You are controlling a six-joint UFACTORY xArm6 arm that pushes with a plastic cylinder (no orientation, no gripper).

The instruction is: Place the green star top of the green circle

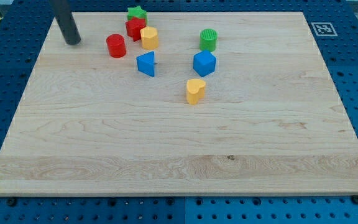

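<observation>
Red cylinder nearest — my tip point(73, 42) sits well left of green star point(137, 13).

1 camera looks down, apparently from the near edge, over the whole wooden board point(179, 155).

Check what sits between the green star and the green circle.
Camera view: nothing sits squarely between green star and green circle; the yellow block lies just below that line, near the star.

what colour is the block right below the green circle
Blue, a cube, seen in the camera view under the green circle.
</observation>
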